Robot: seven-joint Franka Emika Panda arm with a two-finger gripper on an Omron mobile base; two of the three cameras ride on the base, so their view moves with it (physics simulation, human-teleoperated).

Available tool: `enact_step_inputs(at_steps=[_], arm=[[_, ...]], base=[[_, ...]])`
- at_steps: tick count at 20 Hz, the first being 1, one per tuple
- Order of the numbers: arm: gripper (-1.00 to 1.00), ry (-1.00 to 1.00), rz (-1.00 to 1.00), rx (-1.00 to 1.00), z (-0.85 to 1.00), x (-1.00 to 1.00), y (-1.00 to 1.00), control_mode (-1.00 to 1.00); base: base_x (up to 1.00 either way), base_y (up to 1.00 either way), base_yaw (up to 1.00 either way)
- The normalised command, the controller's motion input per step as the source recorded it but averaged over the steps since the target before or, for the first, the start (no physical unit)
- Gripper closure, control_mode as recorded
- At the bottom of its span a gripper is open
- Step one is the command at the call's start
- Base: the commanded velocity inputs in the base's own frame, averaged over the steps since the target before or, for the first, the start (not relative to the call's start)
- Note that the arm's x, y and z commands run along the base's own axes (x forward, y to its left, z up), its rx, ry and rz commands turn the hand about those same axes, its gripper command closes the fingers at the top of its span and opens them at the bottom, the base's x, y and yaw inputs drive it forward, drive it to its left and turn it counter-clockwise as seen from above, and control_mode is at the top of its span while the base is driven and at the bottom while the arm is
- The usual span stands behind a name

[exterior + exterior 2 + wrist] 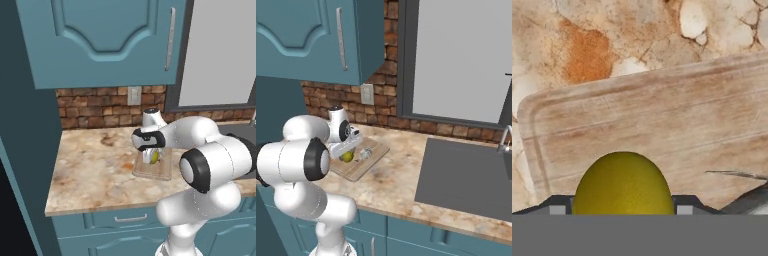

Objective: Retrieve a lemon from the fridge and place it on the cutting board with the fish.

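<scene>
My gripper [151, 159] points down over the cutting board [156, 172], shut on the lemon [155, 156]. In the hand view the yellow-green lemon [623, 185] sits between my two fingertips [557, 209], with the tan cutting board [652, 120] right beneath it. The lemon [347, 157] hangs low over the near left part of the cutting board [358, 169]. The pale grey fish [366, 153] lies on the board just to its right, and the fish [747, 200] shows as a grey shape at the lower right of the hand view. The fridge is out of view.
The board lies on a marbled beige countertop [95, 165] under teal wall cabinets [105, 40]. A brick backsplash [95, 107] runs behind it. A dark sink [466, 175] with a faucet [503, 140] is to the right. A tall teal panel [25, 150] bounds the counter's left end.
</scene>
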Motion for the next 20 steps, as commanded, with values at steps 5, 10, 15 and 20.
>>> enact_step_inputs(at_steps=[5, 10, 15, 20], arm=[[1.00, 0.00, 0.05, 0.00, -0.31, 0.23, -0.01, -1.00], [1.00, -0.02, 0.06, 0.00, -0.11, 0.13, 0.00, -1.00], [-1.00, 0.00, 0.04, 0.00, -0.02, 0.02, 0.00, -1.00], [-1.00, 0.00, 0.01, 0.00, 0.00, 0.00, 0.00, -1.00]], base=[[0.00, 0.00, 0.00], [0.00, 0.00, 0.00], [0.00, 0.00, 0.00], [0.00, 0.00, 0.00]])
